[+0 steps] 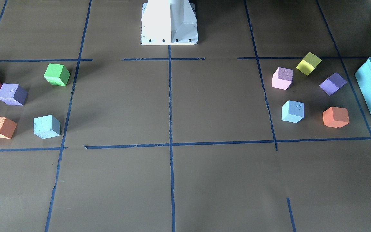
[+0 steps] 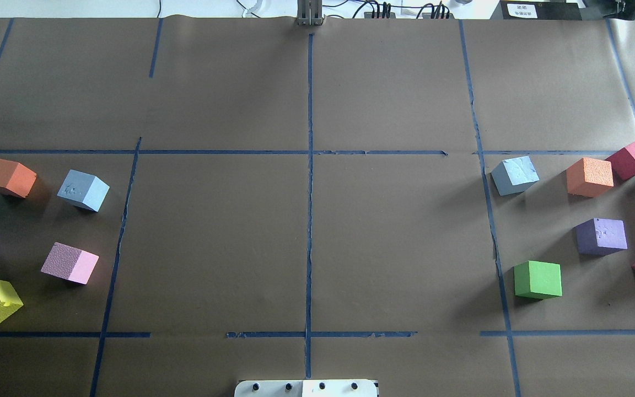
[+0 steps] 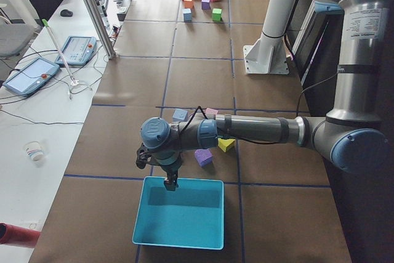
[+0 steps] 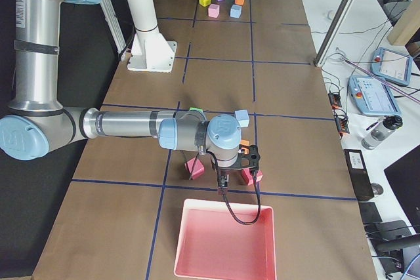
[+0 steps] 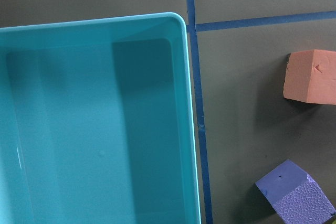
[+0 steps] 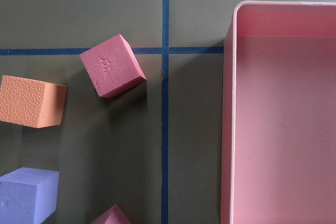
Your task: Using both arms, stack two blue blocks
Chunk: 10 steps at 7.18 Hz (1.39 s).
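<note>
One small pale-blue foam cube (image 2: 83, 190) sits flat on the robot's left, the other pale-blue foam cube (image 2: 514, 175) on its right, well apart. I think the black left gripper (image 3: 170, 182) and black right gripper (image 4: 222, 185) should each drop straight onto the near cube, squeezing flat faces. Both cubes sit turned a bit and have no long side. Grippers wide or narrow? I cannot tell.

No legible text, white label (image 2: 521, 10) on black box (image 2: 550, 11) too blurred to read
</note>
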Tool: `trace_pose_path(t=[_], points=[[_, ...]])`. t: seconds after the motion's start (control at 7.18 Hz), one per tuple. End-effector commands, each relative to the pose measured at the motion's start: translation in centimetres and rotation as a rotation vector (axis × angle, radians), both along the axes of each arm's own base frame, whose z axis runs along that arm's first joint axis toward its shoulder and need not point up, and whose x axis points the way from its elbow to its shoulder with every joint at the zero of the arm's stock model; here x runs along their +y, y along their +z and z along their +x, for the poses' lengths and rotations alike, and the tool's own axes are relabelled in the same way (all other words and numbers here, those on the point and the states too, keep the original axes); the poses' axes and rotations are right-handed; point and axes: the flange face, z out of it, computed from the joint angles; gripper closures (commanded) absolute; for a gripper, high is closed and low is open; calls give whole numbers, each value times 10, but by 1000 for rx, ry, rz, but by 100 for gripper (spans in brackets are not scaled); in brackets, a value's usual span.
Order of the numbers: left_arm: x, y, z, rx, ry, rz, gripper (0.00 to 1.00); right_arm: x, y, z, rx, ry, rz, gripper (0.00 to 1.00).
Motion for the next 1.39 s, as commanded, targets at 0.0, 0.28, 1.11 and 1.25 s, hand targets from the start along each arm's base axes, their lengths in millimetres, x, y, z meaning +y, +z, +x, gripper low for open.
trace_pose_path(t=[0.0, 0.28, 1.11, 1.25], points=[[0, 0, 0, 0, 0, 0, 0, -1, -1, 0, 2, 0, 3, 0], [-1, -1, 0, 0, 0, 3, 0, -1, -2, 0, -2, 0, 4, 0], [-1, -5, 0, 1, -1, 8, 0, -6, -10, -1, -15, 2, 24, 0], [-1, -7, 0, 1, -1, 13, 0, -24, -30, -12, -30, -24, 62, 0]])
